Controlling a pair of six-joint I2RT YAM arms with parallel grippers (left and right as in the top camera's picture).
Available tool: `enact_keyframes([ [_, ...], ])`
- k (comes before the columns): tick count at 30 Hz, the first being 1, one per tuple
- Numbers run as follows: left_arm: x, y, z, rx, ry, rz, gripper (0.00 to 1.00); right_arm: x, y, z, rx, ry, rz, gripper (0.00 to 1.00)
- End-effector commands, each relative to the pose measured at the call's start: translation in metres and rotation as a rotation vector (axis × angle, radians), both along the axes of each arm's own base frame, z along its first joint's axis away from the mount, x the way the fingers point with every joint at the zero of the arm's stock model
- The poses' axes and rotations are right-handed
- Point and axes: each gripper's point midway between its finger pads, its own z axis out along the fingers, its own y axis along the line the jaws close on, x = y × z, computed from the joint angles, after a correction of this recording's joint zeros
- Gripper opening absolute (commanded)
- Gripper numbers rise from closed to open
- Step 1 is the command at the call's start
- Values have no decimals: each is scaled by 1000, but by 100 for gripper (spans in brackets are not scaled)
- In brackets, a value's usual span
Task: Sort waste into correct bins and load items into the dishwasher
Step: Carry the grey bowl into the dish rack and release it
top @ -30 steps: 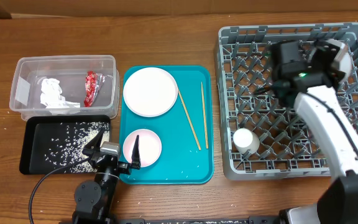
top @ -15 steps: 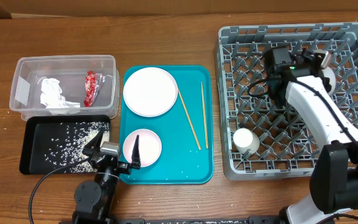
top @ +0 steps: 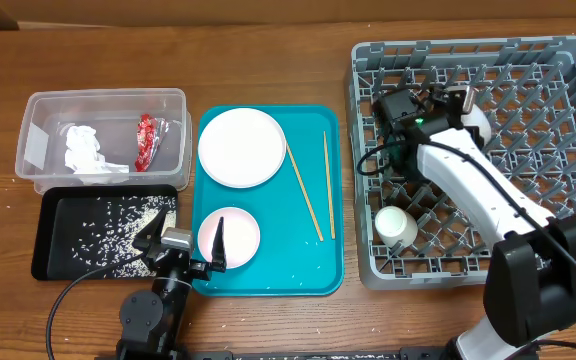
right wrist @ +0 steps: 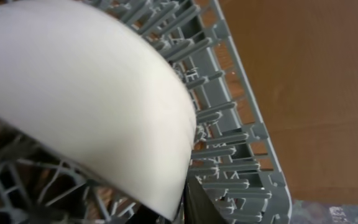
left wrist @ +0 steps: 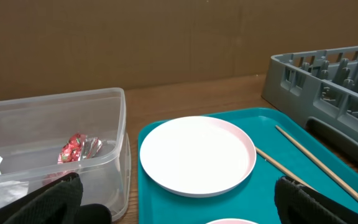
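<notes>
**Loading the white bowl (top: 478,122) into the dishwasher rack (top: 568,200).**
The right gripper (top: 458,106) appears clamped on the bowl's rim, holding it over the rack's pegs directly beneath. The likely next move is to lower the bowl between the pegs, then open the fingers.

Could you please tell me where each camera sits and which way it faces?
Overhead: above the table, looking down on tub, black tray, teal tray and rack; left arm and right arm show.
Left wrist: low at the teal tray's near end, facing the plate and back wall; its open fingers fill the bottom corners.
Right wrist: above the rack, looking down into it, against the pale bowl it holds.
Shared: overhead and left wrist both show the plate.
</notes>
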Motion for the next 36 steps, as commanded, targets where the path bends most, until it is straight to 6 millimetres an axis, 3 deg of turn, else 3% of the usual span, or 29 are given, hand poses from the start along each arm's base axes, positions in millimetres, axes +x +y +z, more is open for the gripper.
enact_keyframes([
  [1,0,2,-1,-7,1,12,100,2,18,-6,38,13,37,11],
  [4,0,2,-1,-7,1,12,100,2,25,-6,38,14,56,17],
  [12,0,2,-1,-7,1,12,100,2,27,-6,42,3,55,20],
  [17,0,2,-1,-7,1,12,100,2,27,0,50,-16,55,48],
  [23,0,2,-1,-7,1,12,100,-1,26,31,95,-125,58,55],
  [26,0,2,-1,-7,1,12,100,-7,28,43,152,-157,65,58],
  [34,0,2,-1,-7,1,12,100,-28,61,74,539,-259,160,59],
  [35,0,2,-1,-7,1,12,100,-29,69,79,601,-275,183,64],
  [36,0,2,-1,-7,1,12,100,-30,83,84,695,-288,221,80],
])
